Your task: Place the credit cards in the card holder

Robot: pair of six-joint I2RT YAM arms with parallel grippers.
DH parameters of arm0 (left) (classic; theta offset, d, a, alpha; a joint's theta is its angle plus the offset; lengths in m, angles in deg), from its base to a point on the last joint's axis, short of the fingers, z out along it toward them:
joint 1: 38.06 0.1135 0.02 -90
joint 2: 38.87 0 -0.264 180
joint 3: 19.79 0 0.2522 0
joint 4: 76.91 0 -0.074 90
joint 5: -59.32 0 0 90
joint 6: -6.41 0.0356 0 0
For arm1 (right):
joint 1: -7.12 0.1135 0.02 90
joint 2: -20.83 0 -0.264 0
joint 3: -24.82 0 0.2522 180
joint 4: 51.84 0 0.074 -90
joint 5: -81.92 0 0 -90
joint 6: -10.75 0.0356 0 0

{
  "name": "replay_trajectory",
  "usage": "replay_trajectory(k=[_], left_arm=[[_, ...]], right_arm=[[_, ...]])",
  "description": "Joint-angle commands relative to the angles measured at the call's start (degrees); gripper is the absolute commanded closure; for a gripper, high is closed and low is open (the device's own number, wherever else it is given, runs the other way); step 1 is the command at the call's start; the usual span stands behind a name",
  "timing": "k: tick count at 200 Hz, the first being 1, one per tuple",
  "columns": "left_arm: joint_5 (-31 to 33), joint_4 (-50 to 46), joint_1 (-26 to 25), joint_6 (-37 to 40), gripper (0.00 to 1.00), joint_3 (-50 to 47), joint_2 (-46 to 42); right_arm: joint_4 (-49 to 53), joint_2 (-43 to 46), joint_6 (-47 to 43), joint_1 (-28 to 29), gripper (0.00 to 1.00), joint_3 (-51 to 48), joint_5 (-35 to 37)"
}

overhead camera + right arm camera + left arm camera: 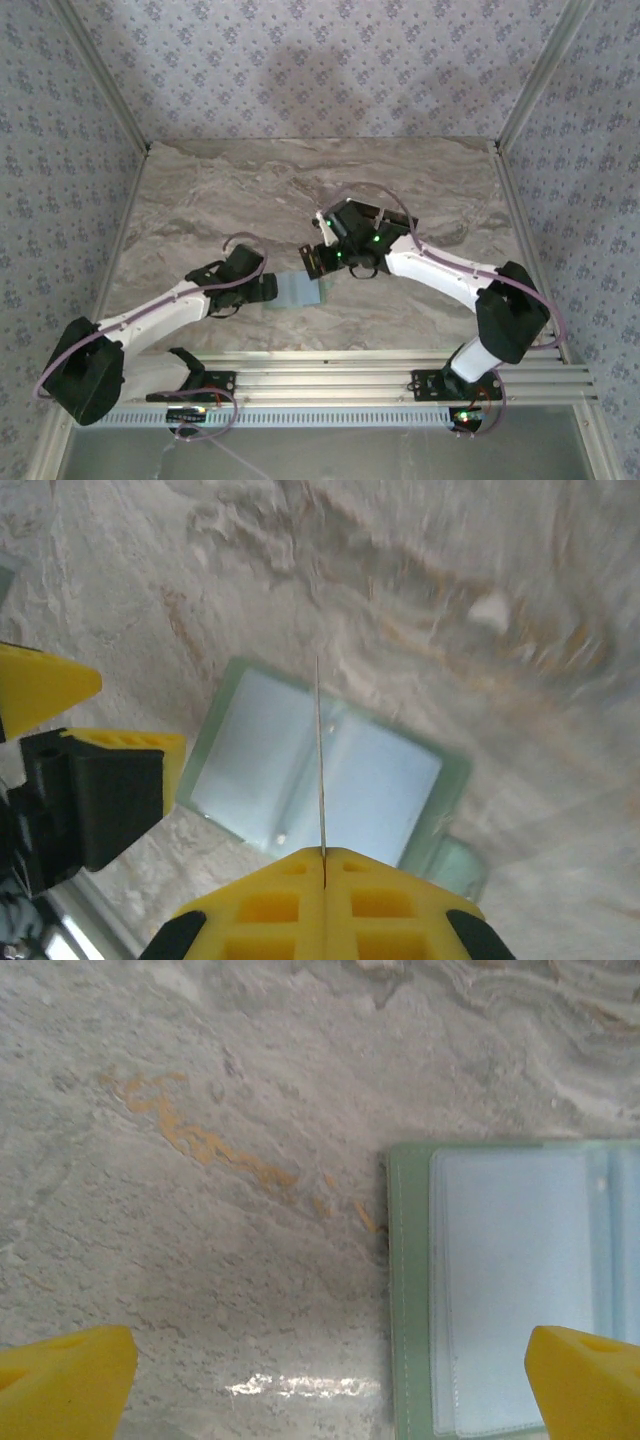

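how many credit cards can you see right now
1: a credit card, seen edge-on, pinched in the right gripper and lined up over the open card holder in the right wrist view. Others may be hidden, for instance already tucked inside it.

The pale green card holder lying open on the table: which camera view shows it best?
The right wrist view: nearly the whole open pale green card holder with its clear pockets is in frame, slightly blurred. The left wrist view cuts the holder at the frame edge. The top external view shows it small between the arms.
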Motion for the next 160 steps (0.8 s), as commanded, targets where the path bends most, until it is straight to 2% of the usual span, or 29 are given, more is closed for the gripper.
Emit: replay_trajectory(k=[1,67,160], left_arm=[[2.6,-2.9,-1.8,1.3,0.00,2.6,1.3],[6.3,-4.0,-4.1,1.9,0.00,4.3,4.6],[7.2,-1.4,-4.2,2.1,0.00,4.3,8.8]], right_arm=[[-9.4,0.8,13.3,1.4,1.00,-4.7,-2.7],[-19.9,-1.3,21.7,3.0,1.00,-10.4,-3.9],[-23.3,-5.1,22.7,3.0,1.00,-13.8,-3.8]])
